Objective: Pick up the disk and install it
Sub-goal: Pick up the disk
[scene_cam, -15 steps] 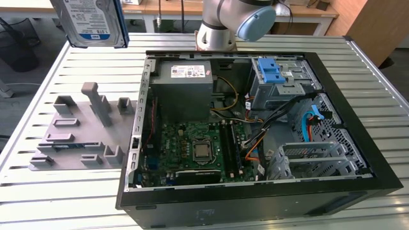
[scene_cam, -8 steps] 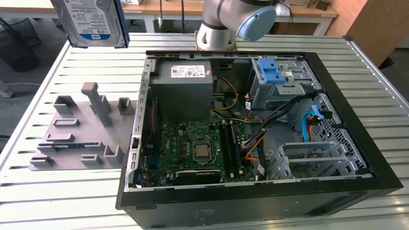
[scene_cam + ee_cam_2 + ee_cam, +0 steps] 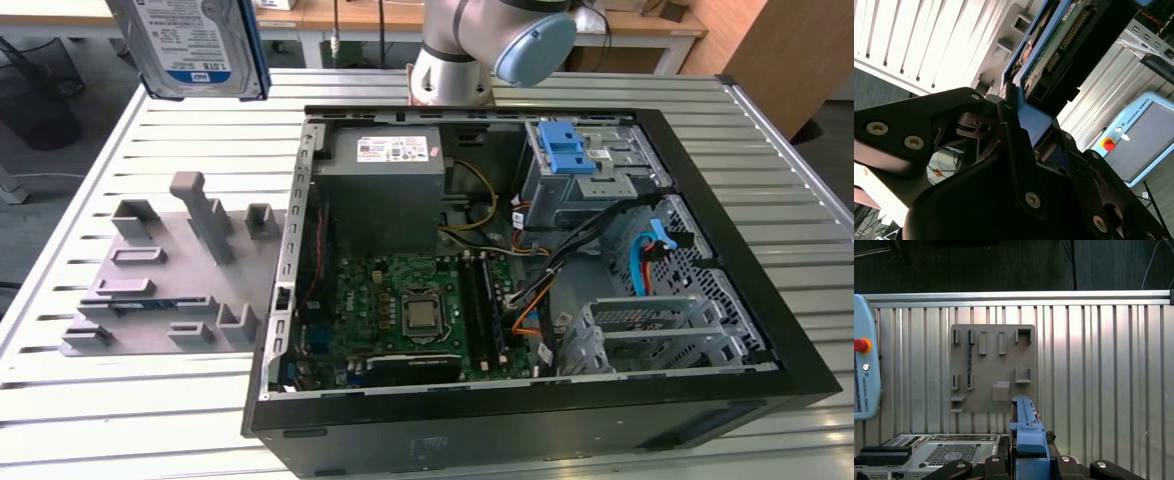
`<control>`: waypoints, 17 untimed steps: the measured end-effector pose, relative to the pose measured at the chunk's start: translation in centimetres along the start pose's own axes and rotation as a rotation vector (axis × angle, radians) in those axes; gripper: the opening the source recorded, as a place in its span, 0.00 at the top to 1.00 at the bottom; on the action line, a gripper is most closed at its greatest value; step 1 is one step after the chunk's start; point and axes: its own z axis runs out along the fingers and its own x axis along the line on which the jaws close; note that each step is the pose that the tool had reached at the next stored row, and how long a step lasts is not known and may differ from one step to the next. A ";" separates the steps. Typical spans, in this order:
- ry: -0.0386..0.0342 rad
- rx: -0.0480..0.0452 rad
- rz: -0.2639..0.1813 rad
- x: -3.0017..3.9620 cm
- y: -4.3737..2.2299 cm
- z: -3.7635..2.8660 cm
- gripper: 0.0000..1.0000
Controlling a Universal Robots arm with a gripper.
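Aloft, the gripper [image 3: 1031, 122] clamps the disk [image 3: 194, 40], partly cropped.

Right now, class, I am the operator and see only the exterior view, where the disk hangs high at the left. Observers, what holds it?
Observer: In the second wrist view the gripper is clamped on the disk by its blue carrier.
Operator: Which face shows there?
Observer: Its green circuit-board side.
Operator: Anything on the table I miss?
Observer: In the first wrist view, a teach pendant with a red button lies on the slatted table, apart from the grey fixture.
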 end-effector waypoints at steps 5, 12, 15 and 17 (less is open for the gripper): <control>0.0001 0.0000 0.000 0.68 -0.01 0.00 0.64; 0.0002 -0.0003 0.000 1.15 -0.55 0.00 0.64; 0.0002 -0.0012 0.000 1.13 -1.64 0.01 0.64; 0.0001 -0.0013 0.000 1.12 -2.30 0.01 0.64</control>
